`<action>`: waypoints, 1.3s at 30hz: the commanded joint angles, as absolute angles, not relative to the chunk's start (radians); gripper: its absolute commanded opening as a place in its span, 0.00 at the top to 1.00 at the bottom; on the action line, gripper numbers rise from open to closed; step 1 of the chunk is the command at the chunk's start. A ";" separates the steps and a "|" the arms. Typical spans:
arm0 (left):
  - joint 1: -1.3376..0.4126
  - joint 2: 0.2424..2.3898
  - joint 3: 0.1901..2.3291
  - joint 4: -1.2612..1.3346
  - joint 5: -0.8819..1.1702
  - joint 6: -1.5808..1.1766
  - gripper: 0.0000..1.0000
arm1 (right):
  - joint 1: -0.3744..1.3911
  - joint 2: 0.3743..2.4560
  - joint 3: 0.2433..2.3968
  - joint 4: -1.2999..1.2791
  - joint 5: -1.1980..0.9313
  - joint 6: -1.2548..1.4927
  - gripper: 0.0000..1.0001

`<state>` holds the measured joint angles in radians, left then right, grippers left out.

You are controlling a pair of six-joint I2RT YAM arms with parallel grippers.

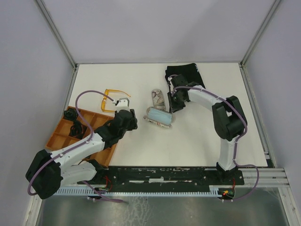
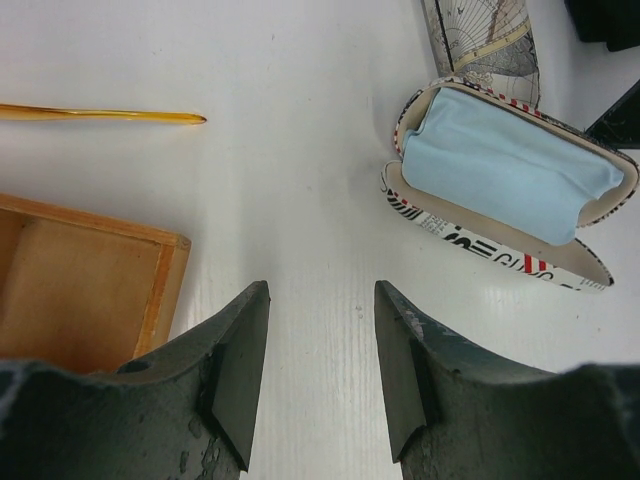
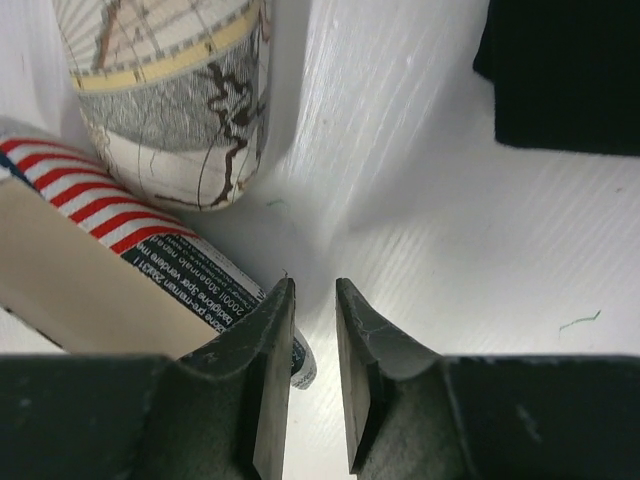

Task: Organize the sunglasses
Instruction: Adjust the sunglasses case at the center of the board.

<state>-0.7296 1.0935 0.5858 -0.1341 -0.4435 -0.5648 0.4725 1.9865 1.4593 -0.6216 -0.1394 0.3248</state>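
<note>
- One pair of sunglasses shows clearly: the orange sunglasses lie on the white table, left of its middle. They are nearer the far edge than the near one.
- In the left wrist view only one thin amber arm of that pair shows, flat on the table and clear of everything else.
- The left gripper sits just to the right of the orange sunglasses. Its jaws stand moderately wide, with only bare table between them.
- A wooden compartment tray sits by the table's left edge, toward the near-left corner. Its corner is close to the left finger.
- A dark object lies in one tray compartment; it is too small to tell what it is.
- An open printed case lies near the table's middle, with a light blue cloth inside it.
- A closed map-printed case lies just beyond it on the far side, close against its striped lid.
- The right gripper hangs low over the table just beside both cases. Its jaws are narrow but apart, with nothing between them.
- A black item lies near the far edge, behind the right gripper.
</note>
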 commanded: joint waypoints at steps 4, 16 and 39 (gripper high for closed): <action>-0.725 1.060 0.602 -0.152 -0.482 -0.599 0.46 | 0.479 1.851 1.366 -0.576 -0.210 0.345 0.69; -0.712 1.095 0.646 -0.174 -0.505 -0.594 0.46 | 0.520 1.730 1.193 -0.509 -0.266 0.391 0.70; -0.382 1.569 1.090 -0.437 -0.703 -0.961 0.38 | 0.534 1.331 0.891 -0.440 -0.042 0.496 0.64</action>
<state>-0.3920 1.5177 1.0233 -0.3286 -0.6266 -0.7528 0.5343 1.3914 0.9176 -0.4812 -0.1013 0.4656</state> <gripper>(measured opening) 0.607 0.362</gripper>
